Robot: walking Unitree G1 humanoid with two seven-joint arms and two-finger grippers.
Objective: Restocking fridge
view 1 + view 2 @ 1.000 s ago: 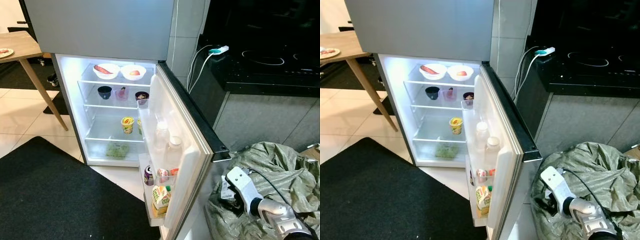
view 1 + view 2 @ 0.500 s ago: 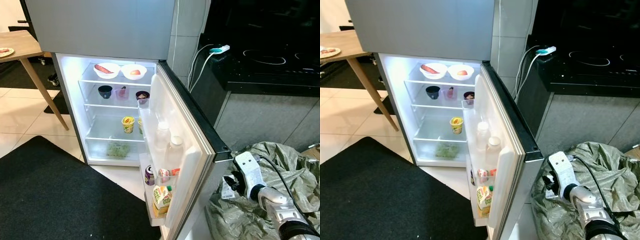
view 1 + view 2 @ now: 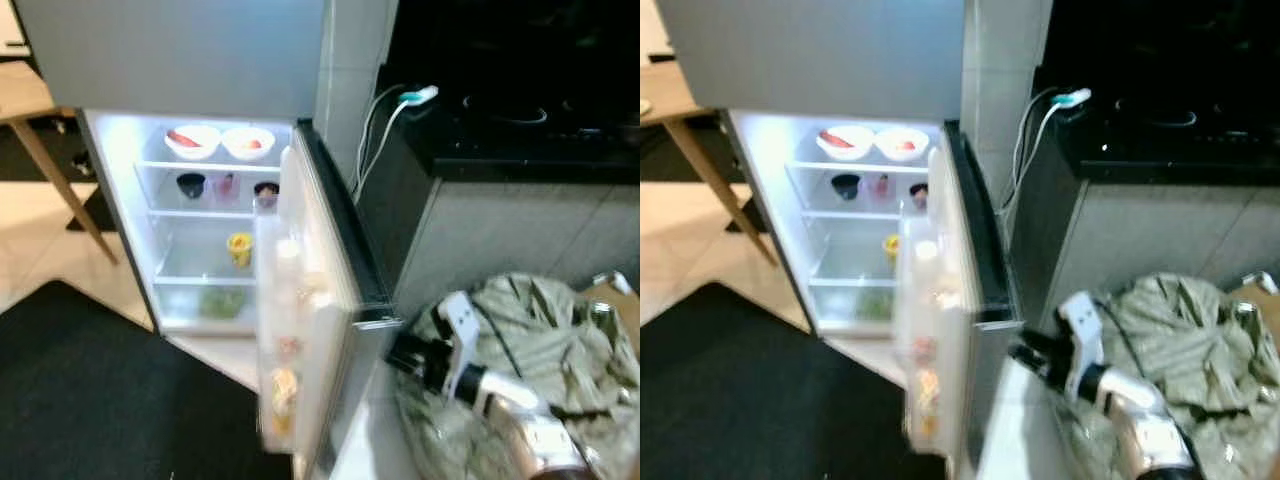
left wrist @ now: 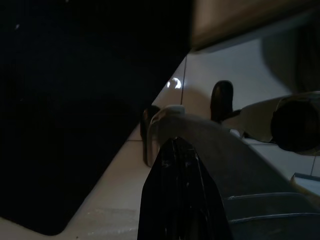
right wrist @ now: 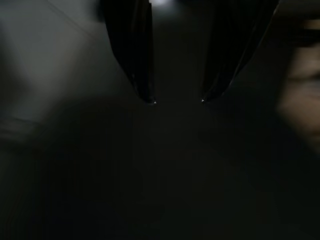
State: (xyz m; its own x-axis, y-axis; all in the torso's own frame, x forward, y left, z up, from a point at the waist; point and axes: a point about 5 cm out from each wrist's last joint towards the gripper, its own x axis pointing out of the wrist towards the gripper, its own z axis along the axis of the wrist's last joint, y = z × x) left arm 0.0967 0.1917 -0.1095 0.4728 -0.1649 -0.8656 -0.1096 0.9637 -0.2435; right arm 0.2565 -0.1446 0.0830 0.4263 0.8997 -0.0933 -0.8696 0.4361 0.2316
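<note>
Lit grey fridge [image 3: 200, 250] standing open at left, white door [image 3: 300, 330] swung toward the near side. Right gripper [image 5: 176, 100], black fingers spread and empty, just right of the door's edge, beside a crumpled green bag [image 3: 540, 340].

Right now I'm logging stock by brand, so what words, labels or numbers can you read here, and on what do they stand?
None can be read.
The carton in the fridge door: print blurred, unreadable.
The yellow cup on the fridge shelf: label too small and blurred.
The bottles in the door: no legible label.
</note>
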